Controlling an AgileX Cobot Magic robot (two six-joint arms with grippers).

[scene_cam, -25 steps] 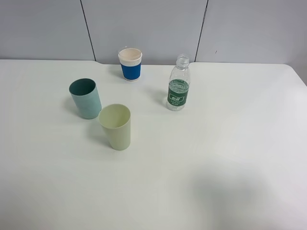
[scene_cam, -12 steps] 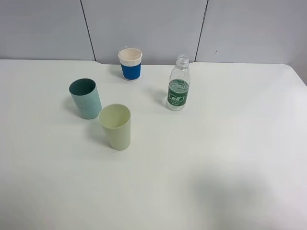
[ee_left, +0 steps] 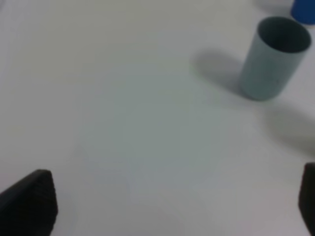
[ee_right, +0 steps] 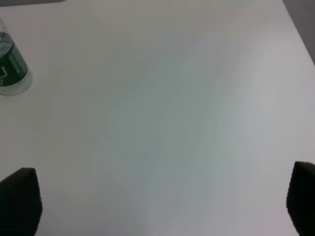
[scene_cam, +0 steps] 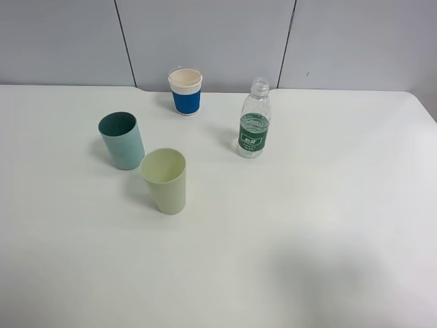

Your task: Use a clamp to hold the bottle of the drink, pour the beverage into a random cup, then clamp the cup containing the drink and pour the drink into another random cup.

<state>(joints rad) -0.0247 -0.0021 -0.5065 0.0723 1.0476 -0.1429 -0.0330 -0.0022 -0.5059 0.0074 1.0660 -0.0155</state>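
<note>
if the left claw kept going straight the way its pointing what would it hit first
Probably nothing but bare table. The left claw is open with white surface straight ahead of it. The teal cup stands off to one side of that line, so the claw would likely pass beside it, though depth is hard to judge.

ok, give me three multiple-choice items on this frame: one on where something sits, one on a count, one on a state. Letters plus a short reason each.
1. Where is the bottle relative to the blue cup?
A. left of it
B. right of it and nearer the camera
C. stacked on it

2. How many cups stand on the table?
A. two
B. three
C. four

3. What state is the bottle in?
A. upright, untouched
B. tipped over
C. held by fingers

Answers:
1. B: in the high view the bottle stands right of and below the blue cup.
2. B: the blue cup, the teal cup and the pale green cup are on the table.
3. A: it stands upright, with no fingers near it.
</note>
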